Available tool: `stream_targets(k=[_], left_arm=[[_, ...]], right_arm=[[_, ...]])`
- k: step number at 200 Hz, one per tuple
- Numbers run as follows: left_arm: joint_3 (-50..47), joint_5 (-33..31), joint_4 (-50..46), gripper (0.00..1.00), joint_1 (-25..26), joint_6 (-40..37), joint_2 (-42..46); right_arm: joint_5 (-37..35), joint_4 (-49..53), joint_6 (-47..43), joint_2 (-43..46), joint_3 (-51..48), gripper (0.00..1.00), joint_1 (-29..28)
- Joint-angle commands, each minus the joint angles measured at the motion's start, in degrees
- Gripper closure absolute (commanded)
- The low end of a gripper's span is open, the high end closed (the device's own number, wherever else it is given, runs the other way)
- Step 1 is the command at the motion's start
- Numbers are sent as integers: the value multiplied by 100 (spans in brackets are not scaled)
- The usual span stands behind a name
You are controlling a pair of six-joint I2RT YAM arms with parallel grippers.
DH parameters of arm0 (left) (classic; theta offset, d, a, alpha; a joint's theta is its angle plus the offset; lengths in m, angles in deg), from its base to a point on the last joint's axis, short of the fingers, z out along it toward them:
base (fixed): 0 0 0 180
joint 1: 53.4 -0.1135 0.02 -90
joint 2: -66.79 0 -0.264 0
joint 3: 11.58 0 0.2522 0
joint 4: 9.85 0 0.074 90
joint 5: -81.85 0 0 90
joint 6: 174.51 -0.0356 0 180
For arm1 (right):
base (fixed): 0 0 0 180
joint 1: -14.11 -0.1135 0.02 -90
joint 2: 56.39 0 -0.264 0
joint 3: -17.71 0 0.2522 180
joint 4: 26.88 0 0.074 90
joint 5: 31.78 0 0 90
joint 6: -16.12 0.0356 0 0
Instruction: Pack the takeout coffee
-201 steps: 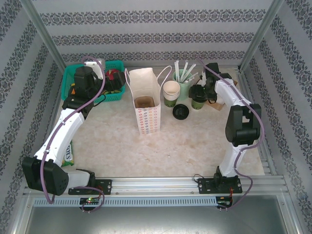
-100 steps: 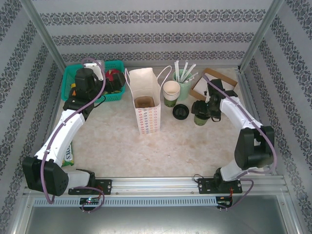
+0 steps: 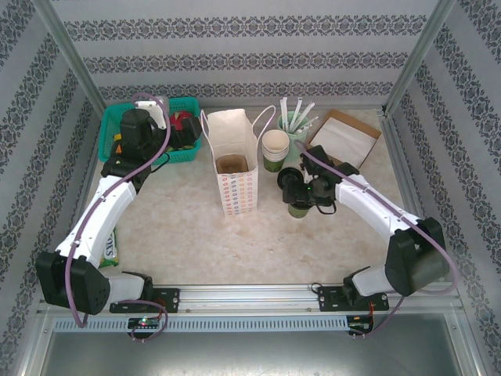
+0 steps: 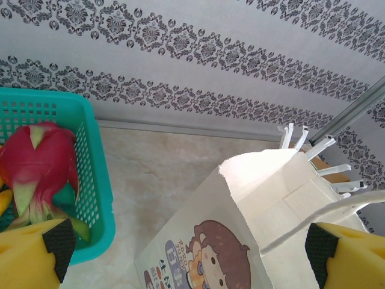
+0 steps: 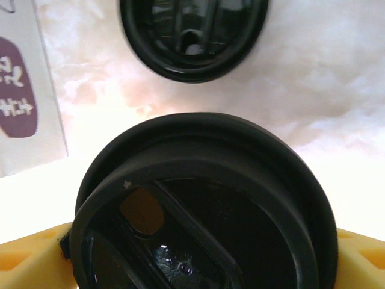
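Observation:
The takeout coffee, a dark green cup with a black lid, hangs just right of the white paper bag. My right gripper is shut on it, with a yellow finger on either side of the lid. The bag stands upright and open at the table's middle, and its printed side is at the left of the right wrist view. My left gripper hovers open over the teal basket's right end, its pads wide apart above the bag's rim.
A loose black lid lies on the table just beyond the held cup. Cream cups and a tumbler of straws stand behind it. A brown tray is at the back right. The teal basket holds a dragon fruit.
My right gripper has carried the coffee from beside the straw tumbler leftward and nearer, to just right of the bag. The left arm has not moved.

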Motion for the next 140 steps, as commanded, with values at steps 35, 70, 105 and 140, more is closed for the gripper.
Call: stream_targets(k=[35,70,105,140], left_arm=[[285,23,-215,0,-61,137,-102],[268,50,-250,0,-61,185,-117],[258,25,-266,0,-66,192,-122],[281,1,-268,0,-60,232,-146]], right_arm=[[-480,280,367,-515,400,11,-595],[-494,481,560,-460,463,8,-596],[-560,771,719,-256,370,8,-393],[-573,954,608,-38,255,8,-208]])
